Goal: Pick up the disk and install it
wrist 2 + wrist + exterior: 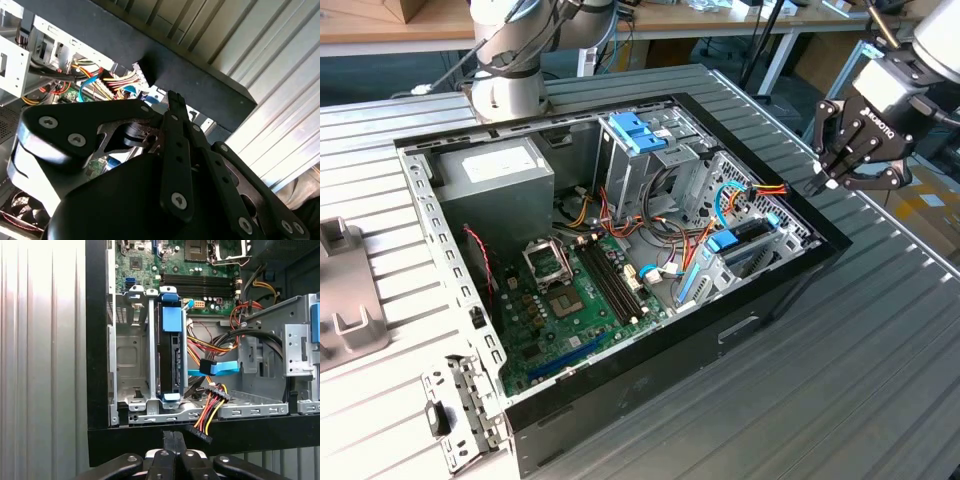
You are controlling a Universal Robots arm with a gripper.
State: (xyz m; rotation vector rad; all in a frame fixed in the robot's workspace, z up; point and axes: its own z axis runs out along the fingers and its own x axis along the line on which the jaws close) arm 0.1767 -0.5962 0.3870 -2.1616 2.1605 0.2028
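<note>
the gripper (pixel 173 440), fingers pressed together and holding nothing, is hovering outside the case wall (pixel 97 340), the disk (pixel 169 355) sitting edge-on in its bay at 12 o'clock, apparently installed.

A robot arm (pixel 535 40) of pale grey tubular segments and rounded silver joints, with a black cable running along it, at a workshop bench. Its gripper (pixel 835 172) is matt black, built of flat linkage bars pinned with silver screws, with white lettering on the body. In the second wrist view, the gripper (pixel 175 107) shows round silver screw heads along its black links.
</note>
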